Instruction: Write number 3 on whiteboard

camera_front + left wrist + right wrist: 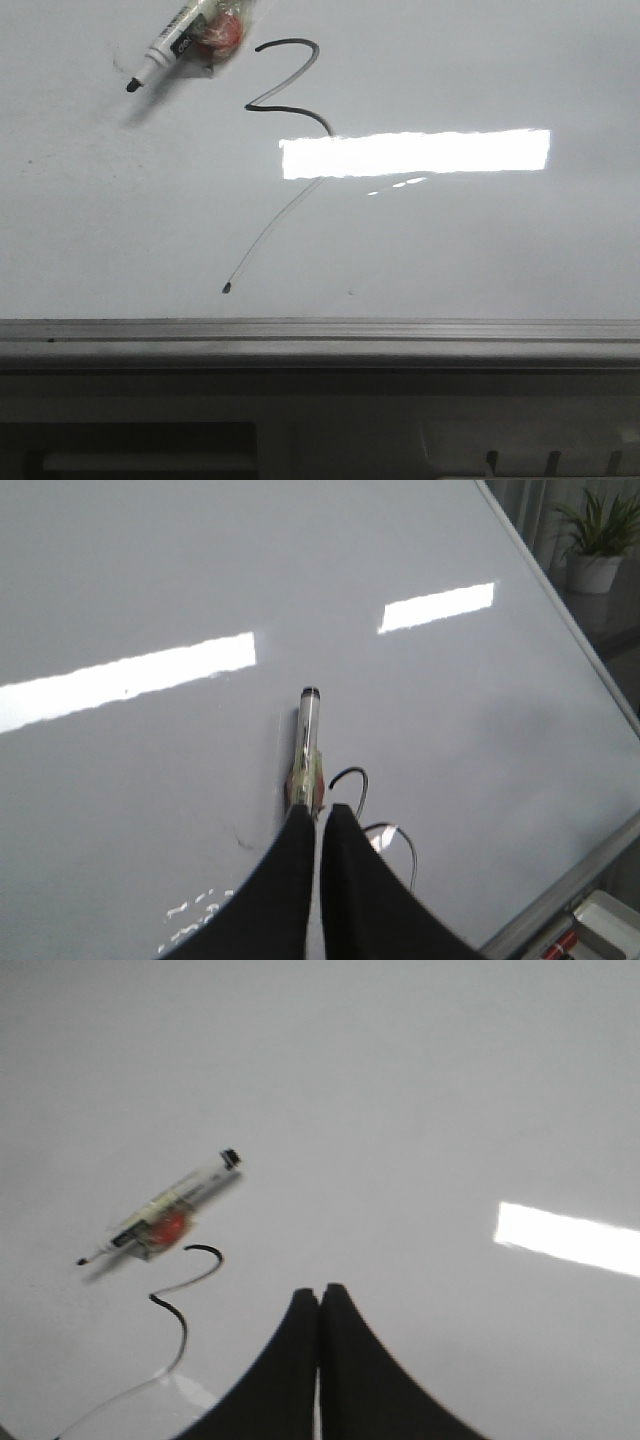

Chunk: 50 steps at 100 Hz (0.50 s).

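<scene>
Trailing thin-tailed number 3 (290, 85), whiteboard (480, 250)

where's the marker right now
In the front view the marker lies on the whiteboard at the upper left, just left of the top of the number 3, with its tip pointing down-left.

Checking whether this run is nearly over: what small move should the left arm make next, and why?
Probably draw the left gripper back from the whiteboard. The number 3 is already drawn, the marker lies loose on the board beside it, and the gripper looks shut, holding nothing.
</scene>
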Available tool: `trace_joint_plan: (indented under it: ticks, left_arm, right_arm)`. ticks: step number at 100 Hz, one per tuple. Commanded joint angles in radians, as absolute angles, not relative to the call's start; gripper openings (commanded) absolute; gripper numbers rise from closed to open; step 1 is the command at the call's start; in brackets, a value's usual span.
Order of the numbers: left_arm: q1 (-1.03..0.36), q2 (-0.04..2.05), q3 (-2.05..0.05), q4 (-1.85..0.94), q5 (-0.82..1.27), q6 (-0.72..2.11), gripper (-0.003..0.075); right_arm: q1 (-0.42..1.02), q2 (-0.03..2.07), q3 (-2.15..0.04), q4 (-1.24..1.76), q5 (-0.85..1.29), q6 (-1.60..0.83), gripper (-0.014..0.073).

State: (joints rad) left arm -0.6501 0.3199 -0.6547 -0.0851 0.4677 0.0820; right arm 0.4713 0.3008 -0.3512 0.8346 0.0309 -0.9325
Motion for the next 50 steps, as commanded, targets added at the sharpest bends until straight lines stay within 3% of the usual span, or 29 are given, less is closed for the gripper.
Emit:
trace_joint_plan:
  ticks: [1, 50]
  left_arm:
    - [-0.651, 0.297, -0.658, -0.088, 0.448, 0.079, -0.0021]
    - [-0.651, 0.276, -0.629, -0.153, 0.450, 0.079, -0.0021]
  right_arm:
    - [0.465, 0.257, -0.269, 0.901, -0.135, -0.929, -0.0061]
    - [0.465, 0.213, -0.064, 0.901, -0.173, -0.929, -0.0061]
